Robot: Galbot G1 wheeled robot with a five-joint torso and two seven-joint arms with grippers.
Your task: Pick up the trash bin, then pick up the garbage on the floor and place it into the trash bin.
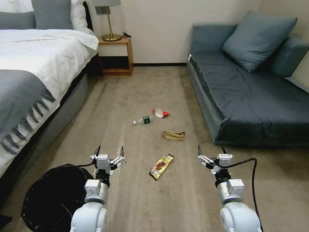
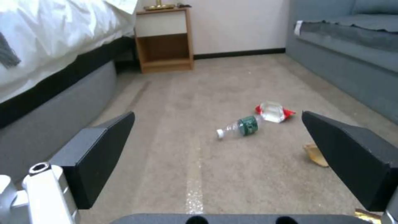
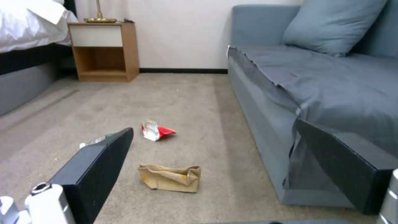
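Note:
The trash bin (image 1: 51, 196), lined with a black bag, stands on the carpet at the lower left of the head view, just left of my left arm. My left gripper (image 1: 109, 151) is open above the floor beside it. My right gripper (image 1: 211, 149) is open too, held level with it on the right. The garbage lies between and beyond them: a gold-brown wrapper (image 1: 161, 166), a brown paper bag (image 1: 174, 135) (image 3: 170, 177), a clear bottle with a green label (image 1: 142, 120) (image 2: 240, 127) and a red-and-white packet (image 1: 160, 112) (image 2: 274, 112) (image 3: 155, 130).
A bed (image 1: 35, 77) with a white cover runs along the left. A grey sofa (image 1: 251, 96) lines the right. A wooden nightstand (image 1: 116, 54) with a lamp stands at the far wall. Open carpet runs down the middle.

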